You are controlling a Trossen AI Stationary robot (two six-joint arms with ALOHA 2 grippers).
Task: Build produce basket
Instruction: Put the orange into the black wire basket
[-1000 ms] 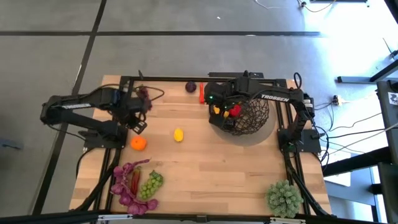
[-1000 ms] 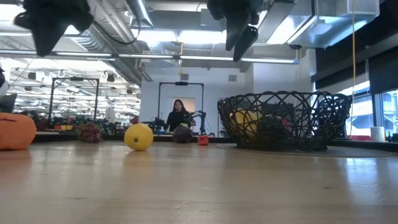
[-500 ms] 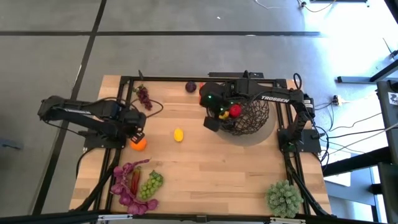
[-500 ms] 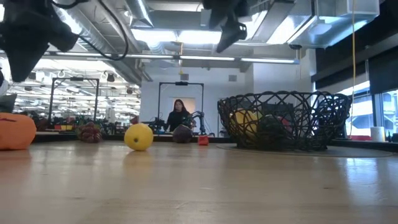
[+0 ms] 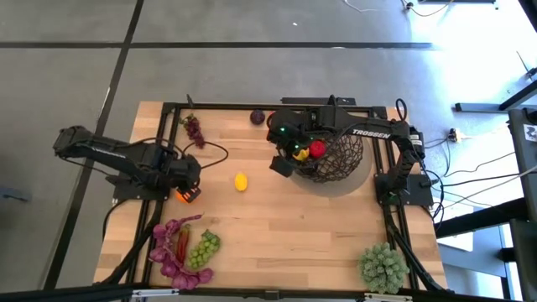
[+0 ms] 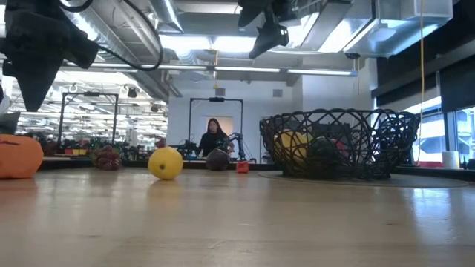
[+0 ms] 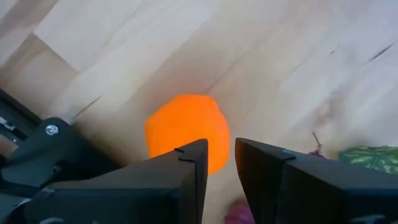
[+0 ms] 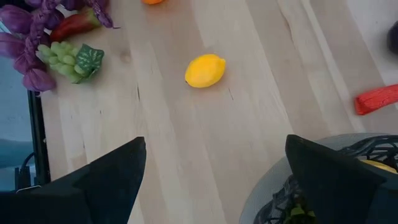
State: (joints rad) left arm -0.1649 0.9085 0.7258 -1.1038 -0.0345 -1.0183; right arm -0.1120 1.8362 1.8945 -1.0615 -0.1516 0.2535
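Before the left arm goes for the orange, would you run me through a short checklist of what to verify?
1. Left gripper lined up over the orange: ok, the wrist view shows the orange just past its fingers.
2. Left fingers wide enough to take the orange: not ok, the gap is narrower than the fruit.
3. Orange free on the table: ok, nothing touches it in the low view.
4. Right gripper out of the way: ok, it hangs open at the basket's near edge, well clear of the orange.
5. Room in the basket: ok, only a few fruits show inside.
6. Lemon clear of the left arm's path: ok, it lies on the far side of the orange from the arm.
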